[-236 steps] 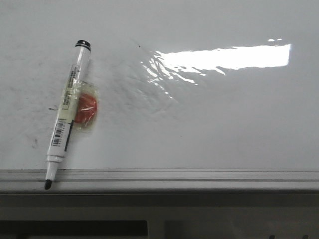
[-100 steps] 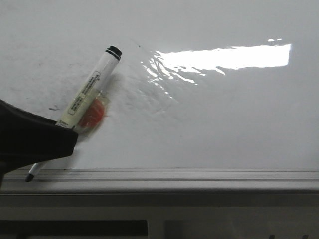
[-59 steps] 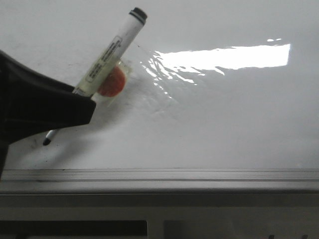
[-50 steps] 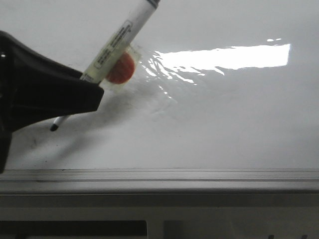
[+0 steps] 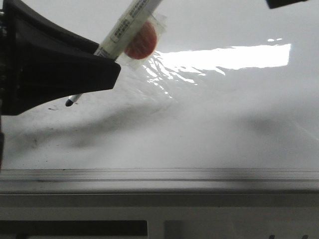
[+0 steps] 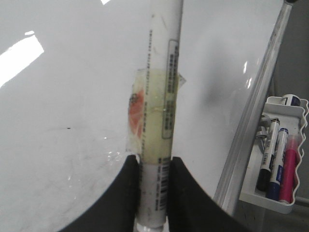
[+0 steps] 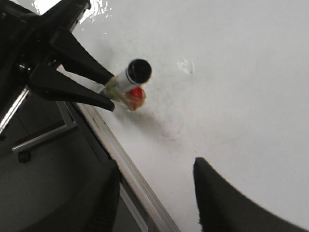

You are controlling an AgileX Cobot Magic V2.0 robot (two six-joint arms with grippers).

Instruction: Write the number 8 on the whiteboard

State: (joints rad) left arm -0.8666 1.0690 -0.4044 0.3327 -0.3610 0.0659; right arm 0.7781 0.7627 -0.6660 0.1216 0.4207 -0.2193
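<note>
The left gripper point(image 5: 102, 67) clamps a marker point(image 5: 130, 25), tip raised off the whiteboard point(image 5: 224, 119). The right gripper point(image 7: 154, 193) hangs with fingers apart, holding nothing.

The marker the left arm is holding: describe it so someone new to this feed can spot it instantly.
Start at the whiteboard that fills the front view, then find the black left gripper at its upper left. The marker slants up out of it, dark tip pointing down at the board. Unlike the markers in the side tray in the left wrist view, it has an orange-red disc taped to its white barrel.
</note>
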